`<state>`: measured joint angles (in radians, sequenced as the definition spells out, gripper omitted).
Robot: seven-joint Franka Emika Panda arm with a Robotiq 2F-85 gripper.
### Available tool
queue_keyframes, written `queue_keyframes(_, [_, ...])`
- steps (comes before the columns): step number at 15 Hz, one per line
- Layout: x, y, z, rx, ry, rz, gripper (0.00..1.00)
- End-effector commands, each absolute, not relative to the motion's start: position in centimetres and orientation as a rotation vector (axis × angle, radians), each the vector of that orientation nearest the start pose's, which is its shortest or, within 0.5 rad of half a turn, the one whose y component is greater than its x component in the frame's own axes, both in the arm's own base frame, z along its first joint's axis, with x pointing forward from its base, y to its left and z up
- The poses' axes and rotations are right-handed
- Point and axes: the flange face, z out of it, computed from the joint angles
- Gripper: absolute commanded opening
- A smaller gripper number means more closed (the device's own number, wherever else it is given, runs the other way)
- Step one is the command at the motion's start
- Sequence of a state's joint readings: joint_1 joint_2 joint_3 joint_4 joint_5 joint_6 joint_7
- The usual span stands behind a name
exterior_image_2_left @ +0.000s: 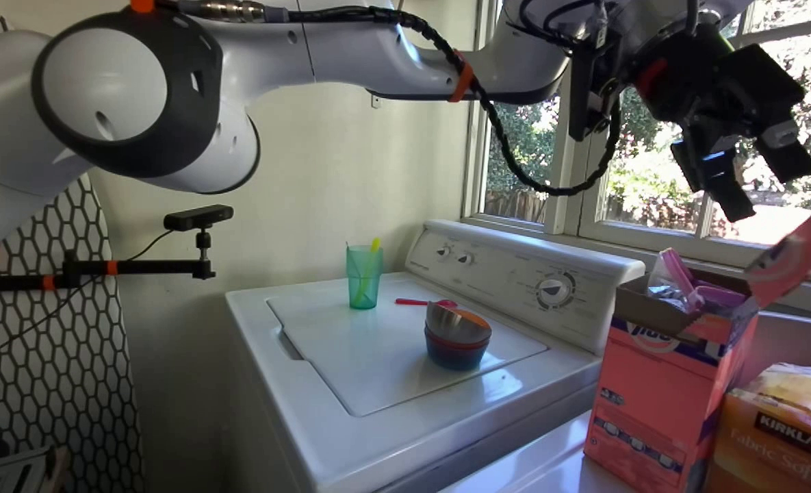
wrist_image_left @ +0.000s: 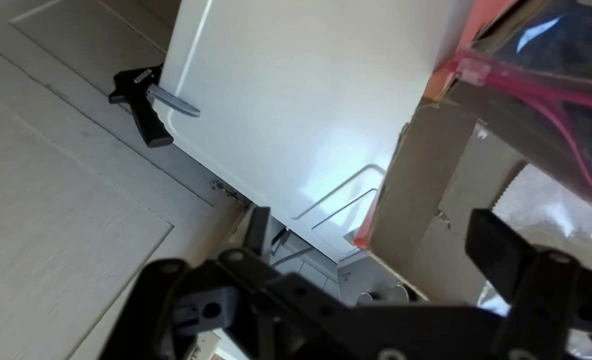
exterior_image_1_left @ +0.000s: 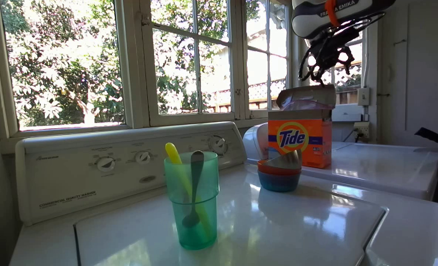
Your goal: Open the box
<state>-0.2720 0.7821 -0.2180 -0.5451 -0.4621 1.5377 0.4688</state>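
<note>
The orange Tide box (exterior_image_1_left: 318,142) stands upright on the white machine top at the right; it also shows in an exterior view (exterior_image_2_left: 641,404). Its lid flap (exterior_image_2_left: 799,257) is raised and tilted back, so its top is open. A plastic bag with a pink zip (wrist_image_left: 540,90) sits inside. My gripper (exterior_image_2_left: 769,188) is above the box with its fingers pointing down, open and empty; it also shows in an exterior view (exterior_image_1_left: 333,75). In the wrist view, the gripper (wrist_image_left: 368,225) has its fingers wide apart, with the box's brown cardboard edge (wrist_image_left: 420,185) seen between them.
A green cup (exterior_image_1_left: 196,207) with utensils and stacked bowls (exterior_image_2_left: 456,342) stand on the washer (exterior_image_2_left: 378,390). A red spoon (exterior_image_2_left: 422,302) lies behind the bowls. A Kirkland box (exterior_image_2_left: 775,438) stands beside the Tide box. Windows (exterior_image_1_left: 193,59) are close behind the arm.
</note>
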Motion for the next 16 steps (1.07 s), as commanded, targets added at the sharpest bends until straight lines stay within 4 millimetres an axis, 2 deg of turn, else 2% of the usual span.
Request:
queue_keyframes(1, [66.4, -31.8, 59.3, 2.217, -1.302, 0.263, 1.00])
queue_keyframes(5, [66.8, -31.7, 57.7, 2.225, -1.364, 0.235, 1.00])
queue_keyframes(10, [68.1, -30.7, 59.3, 2.369, -1.252, 0.376, 1.00])
queue_keyframes(14, [69.3, -30.1, 60.9, 2.507, -0.999, 0.514, 1.00])
queue_keyframes(15, [69.0, -29.6, 60.4, 2.436, -1.089, 0.455, 1.00])
queue_keyframes(16, [69.0, -29.5, 60.8, 2.463, -1.053, 0.468, 1.00])
